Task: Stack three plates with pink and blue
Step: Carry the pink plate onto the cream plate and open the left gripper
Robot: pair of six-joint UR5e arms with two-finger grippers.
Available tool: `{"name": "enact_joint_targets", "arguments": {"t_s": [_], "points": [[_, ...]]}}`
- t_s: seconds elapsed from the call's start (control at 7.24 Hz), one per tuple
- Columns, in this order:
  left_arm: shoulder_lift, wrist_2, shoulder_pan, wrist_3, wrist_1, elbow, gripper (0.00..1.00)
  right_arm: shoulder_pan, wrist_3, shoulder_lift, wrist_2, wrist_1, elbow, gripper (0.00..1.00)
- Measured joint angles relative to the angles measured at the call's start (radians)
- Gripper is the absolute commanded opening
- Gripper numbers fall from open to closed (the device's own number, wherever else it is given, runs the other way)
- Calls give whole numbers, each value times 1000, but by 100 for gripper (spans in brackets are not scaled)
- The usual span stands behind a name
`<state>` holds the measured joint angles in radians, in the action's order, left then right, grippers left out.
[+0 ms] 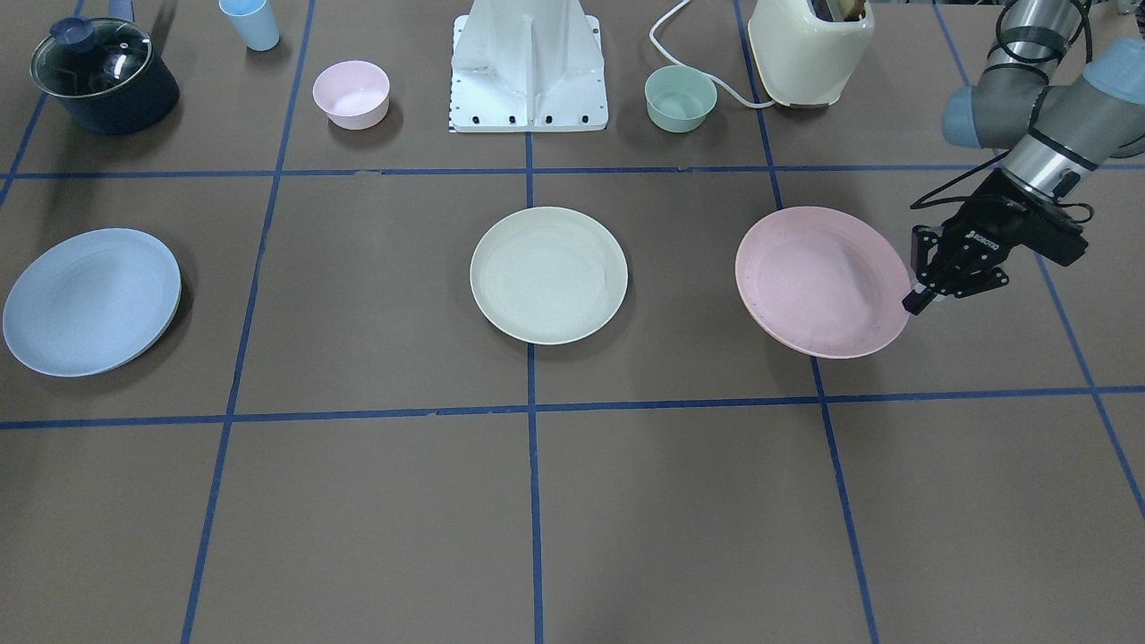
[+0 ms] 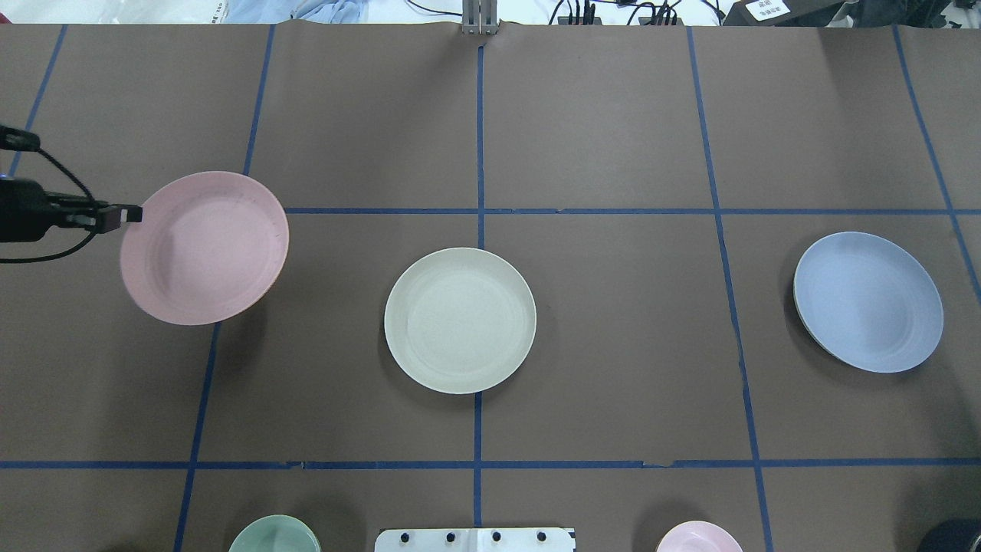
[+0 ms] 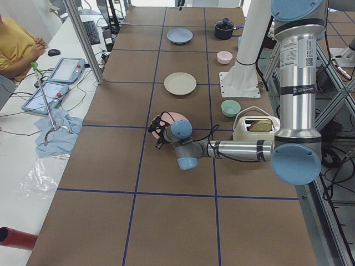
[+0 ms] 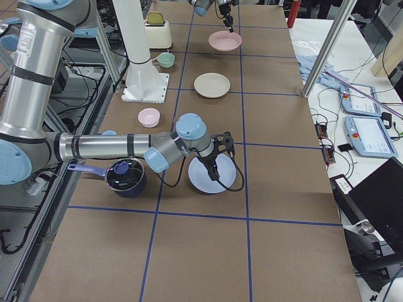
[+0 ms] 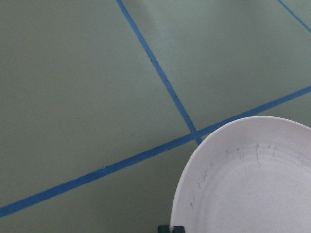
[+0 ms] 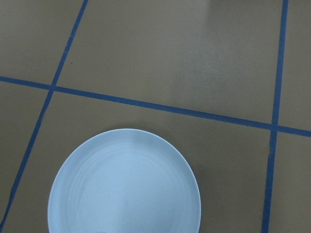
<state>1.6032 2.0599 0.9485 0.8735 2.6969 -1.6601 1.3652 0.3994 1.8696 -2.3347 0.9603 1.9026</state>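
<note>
Here the left gripper point(image 1: 920, 298) pinches the outer rim of the pink plate point(image 1: 818, 282), its fingers closed narrowly on the edge. The plate hangs tilted over the table point(image 1: 358, 519) on the robot's left. The cream plate point(image 1: 548, 275) lies flat at the centre, well apart from both others. The blue plate point(image 1: 89, 300) is on the robot's right. The right gripper point(image 4: 211, 171) hangs at its rim, and its fingers are spread wide open.
</note>
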Motion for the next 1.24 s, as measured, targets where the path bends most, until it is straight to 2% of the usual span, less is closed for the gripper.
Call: {"name": "enact_joint_targets", "arguments": {"t_s": [0.28, 0.69, 1.24], "points": [[122, -113, -134, 189, -141, -69, 0, 0, 0, 0, 0, -1, 0, 100], [320, -329, -350, 356, -365, -74, 0, 0, 1, -2, 2, -2, 1, 100], [367, -469, -475, 378, -460, -71, 0, 0, 1, -3, 5, -1, 0, 100]]}}
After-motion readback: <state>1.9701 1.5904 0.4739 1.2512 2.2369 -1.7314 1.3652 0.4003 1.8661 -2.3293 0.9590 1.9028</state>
